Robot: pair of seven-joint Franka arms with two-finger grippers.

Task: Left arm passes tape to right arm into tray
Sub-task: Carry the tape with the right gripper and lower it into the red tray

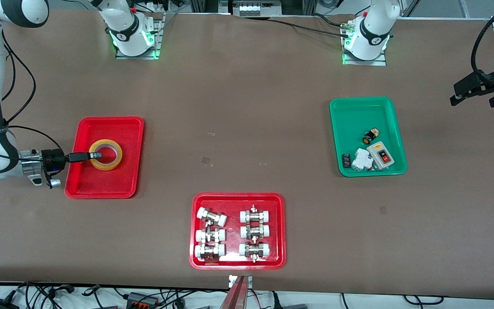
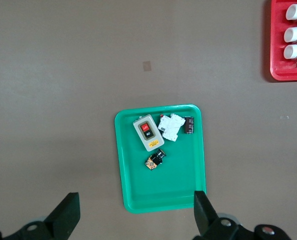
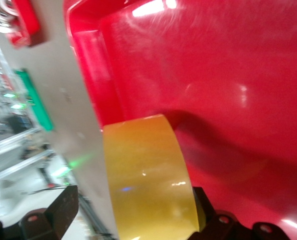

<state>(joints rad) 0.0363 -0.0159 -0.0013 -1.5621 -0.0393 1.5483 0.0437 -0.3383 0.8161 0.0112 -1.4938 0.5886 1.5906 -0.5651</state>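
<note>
The tape (image 1: 116, 161), a yellow roll with a white core, lies flat in the plain red tray (image 1: 101, 184) at the right arm's end of the table. My right gripper (image 1: 94, 155) reaches in low from the tray's outer side. Its fingers stand open on either side of the roll's wall, one inside the hole. In the right wrist view the tape (image 3: 143, 170) fills most of the right gripper (image 3: 133, 205), with a gap at one finger, and the tray (image 3: 228, 75) lies under it. My left gripper (image 1: 472, 102) hangs open and empty over the table's left-arm end; the left wrist view shows the gripper (image 2: 136, 212) holding nothing.
A green tray (image 1: 358, 111) with a switch box and small electrical parts sits toward the left arm's end; it is also in the left wrist view (image 2: 163, 192). A red tray of pipe fittings (image 1: 238, 262) lies near the front edge, mid-table.
</note>
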